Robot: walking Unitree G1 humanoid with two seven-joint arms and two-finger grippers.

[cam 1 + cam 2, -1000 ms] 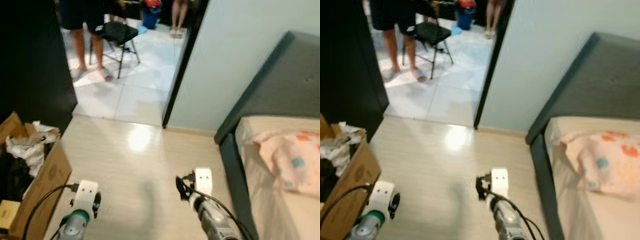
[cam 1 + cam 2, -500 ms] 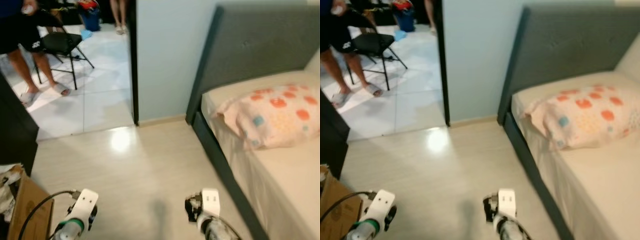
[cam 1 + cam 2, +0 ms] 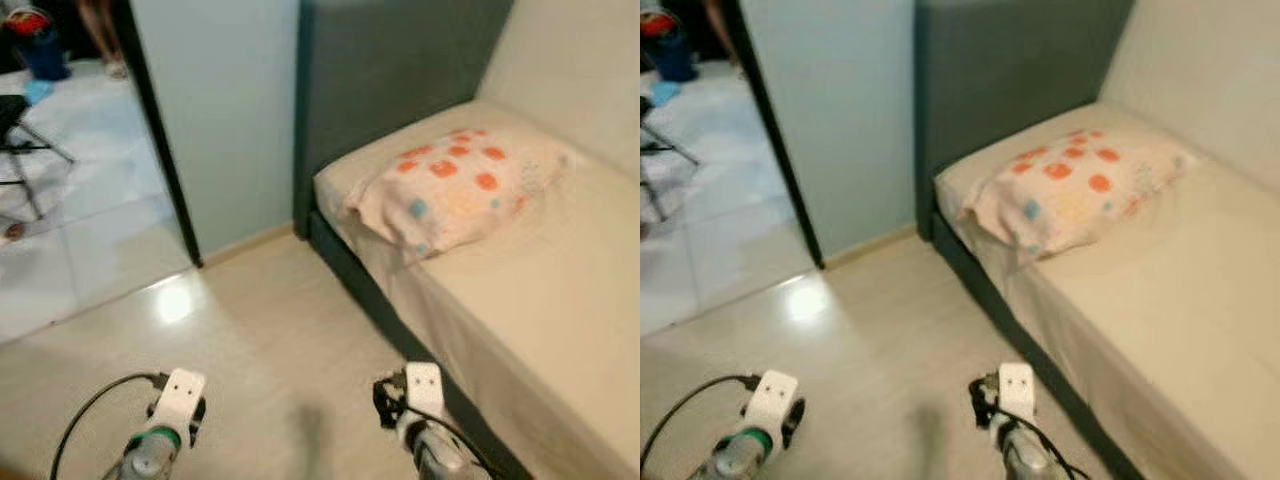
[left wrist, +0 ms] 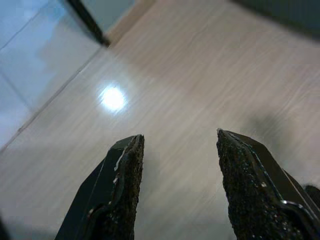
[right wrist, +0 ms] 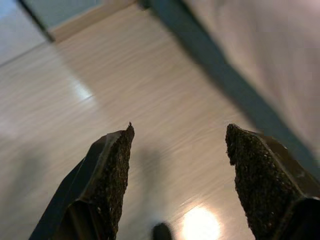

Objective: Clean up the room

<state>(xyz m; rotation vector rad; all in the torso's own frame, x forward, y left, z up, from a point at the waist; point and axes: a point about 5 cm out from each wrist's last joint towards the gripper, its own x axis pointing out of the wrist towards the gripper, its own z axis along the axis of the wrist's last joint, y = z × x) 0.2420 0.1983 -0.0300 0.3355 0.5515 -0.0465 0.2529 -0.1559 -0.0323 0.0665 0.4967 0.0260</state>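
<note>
Fingers of the left gripper point(image 4: 175, 190) and right gripper point(image 5: 177, 185) are spread, empty, over floor point(image 3: 270, 330) beside the bed point(image 3: 520, 300); the pillow point(image 3: 455, 185) lies at its head. Likely scouting; next, approach the bed.

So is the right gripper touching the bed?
Apart. In the right wrist view the open right gripper hangs over bare floor, with the bed frame off beyond its fingertips.

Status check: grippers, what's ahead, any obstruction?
Left gripper and right gripper open, empty, over floor. Spotted pillow on bed ahead right. No obstruction visible.
</note>
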